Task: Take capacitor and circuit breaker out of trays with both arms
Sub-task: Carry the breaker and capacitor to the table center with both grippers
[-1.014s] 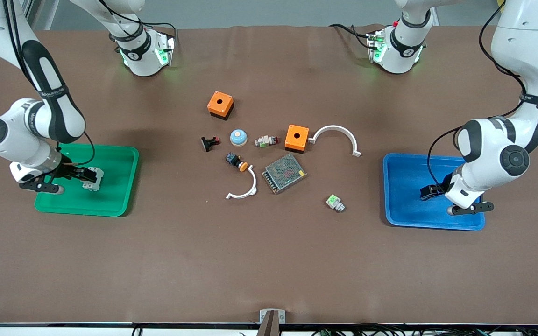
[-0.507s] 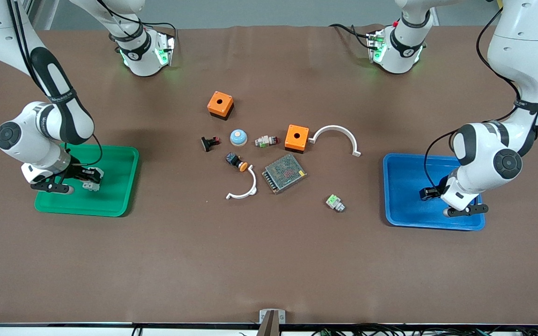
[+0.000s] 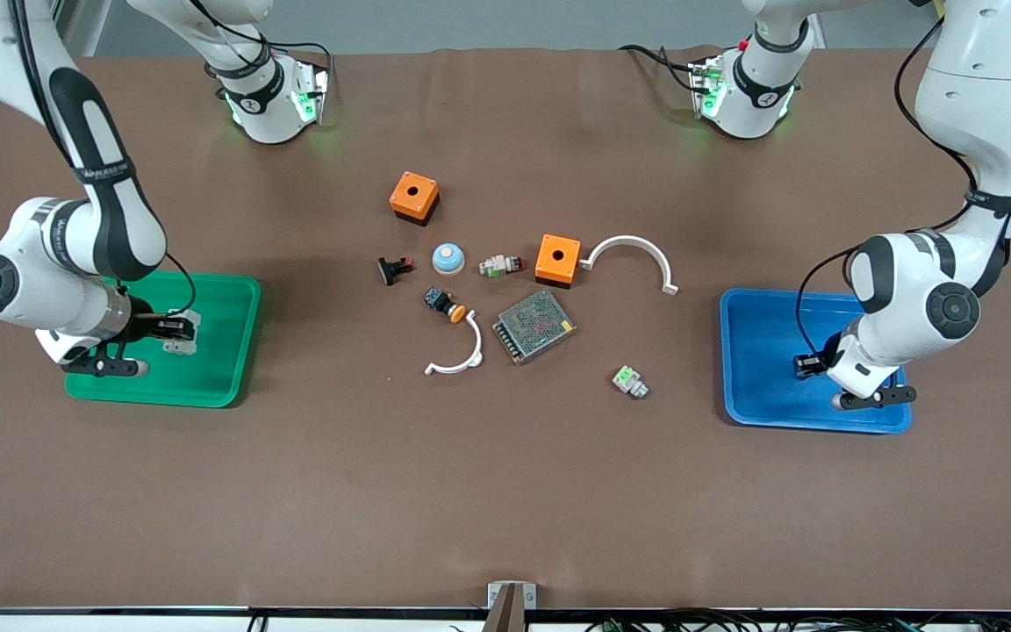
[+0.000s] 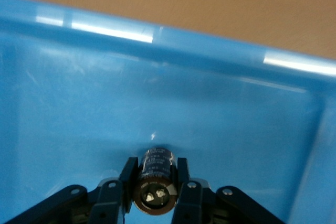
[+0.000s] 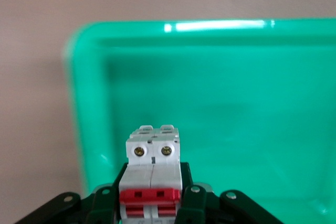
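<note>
- Trays come first as the biggest task things: we see the green tray (image 3: 207, 382) at the right arm's end of the worktop (image 3: 505, 491) and the blue tray (image 3: 760, 351) at the left arm's end, both stiff plastic with raised rims that a lifted part must clear.
- Circuit breaker (image 5: 153, 174) is held up over the middle of the green tray. The right gripper (image 5: 152, 203) has its fingers (image 5: 190, 203) closed on its two flat sides, red levers between them. We judge it rigid, blocky and light; those flat sides give a sure hold, better than the levers, which could flip.
- Capacitor (image 4: 155, 179) lies in the blue tray, near its middle. The left gripper (image 4: 155, 195) has its fingers (image 4: 182, 182) closed across the round body, silvery end facing the wrist camera. We judge it very light, hard and smooth, so it could roll or twist; a grip mid-body seems safest.
</note>
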`<state>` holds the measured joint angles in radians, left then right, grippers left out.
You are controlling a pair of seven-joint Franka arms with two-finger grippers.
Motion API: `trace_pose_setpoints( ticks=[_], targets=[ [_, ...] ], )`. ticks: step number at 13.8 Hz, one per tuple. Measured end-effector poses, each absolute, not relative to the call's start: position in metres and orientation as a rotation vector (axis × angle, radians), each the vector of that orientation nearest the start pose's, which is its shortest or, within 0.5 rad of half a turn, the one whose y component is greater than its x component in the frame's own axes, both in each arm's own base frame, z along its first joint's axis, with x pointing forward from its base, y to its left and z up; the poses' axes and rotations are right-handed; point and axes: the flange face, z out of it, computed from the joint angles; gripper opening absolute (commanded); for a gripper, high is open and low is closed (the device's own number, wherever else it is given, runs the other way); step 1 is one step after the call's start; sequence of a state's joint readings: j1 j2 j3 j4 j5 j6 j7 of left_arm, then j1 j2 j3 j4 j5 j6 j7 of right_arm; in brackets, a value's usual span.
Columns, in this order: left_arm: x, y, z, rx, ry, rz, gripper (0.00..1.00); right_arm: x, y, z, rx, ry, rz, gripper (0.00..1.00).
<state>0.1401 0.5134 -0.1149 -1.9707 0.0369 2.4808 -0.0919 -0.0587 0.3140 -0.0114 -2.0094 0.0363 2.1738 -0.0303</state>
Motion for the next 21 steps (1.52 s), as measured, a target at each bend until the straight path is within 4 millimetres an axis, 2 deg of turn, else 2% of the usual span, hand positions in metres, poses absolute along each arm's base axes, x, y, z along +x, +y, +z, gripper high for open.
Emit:
trace_pose_setpoints(
  ticks=[2,4,6,8,11,13,15,17,18,19,20,21],
  targets=[
    [0.619,-0.007,0.235,-3.186,-0.160,-0.015,0.00,0.595,0.042,0.313,-3.108,0.047,0.189,0.00],
    [0.615,-0.052,0.269,-3.203,-0.192,0.007,0.00,0.591,0.123,0.318,-3.107,-0.014,0.167,0.00],
    [0.604,-0.104,0.296,-3.214,-0.247,0.037,0.00,0.581,0.186,0.306,-3.104,-0.002,0.152,0.00],
    [0.588,-0.157,0.299,-3.221,-0.330,0.081,0.00,0.573,0.229,0.283,-3.106,0.052,0.118,0.00],
    [0.554,-0.233,0.273,-3.192,-0.430,0.180,0.00,0.562,0.271,0.240,-3.104,0.094,0.074,0.00],
    [0.530,-0.272,0.248,-3.178,-0.488,0.218,0.00,0.554,0.288,0.214,-3.108,0.106,0.074,0.00],
    [0.512,-0.288,0.226,-3.175,-0.512,0.222,0.01,0.550,0.294,0.201,-3.114,0.118,0.086,0.00],
    [0.501,-0.289,0.210,-3.154,-0.521,0.202,0.05,0.553,0.294,0.203,-3.112,0.131,0.077,0.03],
    [0.497,-0.289,0.204,-3.134,-0.534,0.191,0.13,0.554,0.293,0.204,-3.113,0.137,0.075,0.27],
    [0.495,-0.290,0.199,-3.116,-0.554,0.182,0.29,0.555,0.291,0.204,-3.114,0.146,0.075,0.80],
    [0.494,-0.291,0.195,-3.104,-0.571,0.179,0.67,0.556,0.288,0.204,-3.115,0.158,0.076,1.00],
    [0.494,-0.292,0.192,-3.099,-0.582,0.181,1.00,0.558,0.285,0.204,-3.116,0.169,0.073,1.00]
  ],
)
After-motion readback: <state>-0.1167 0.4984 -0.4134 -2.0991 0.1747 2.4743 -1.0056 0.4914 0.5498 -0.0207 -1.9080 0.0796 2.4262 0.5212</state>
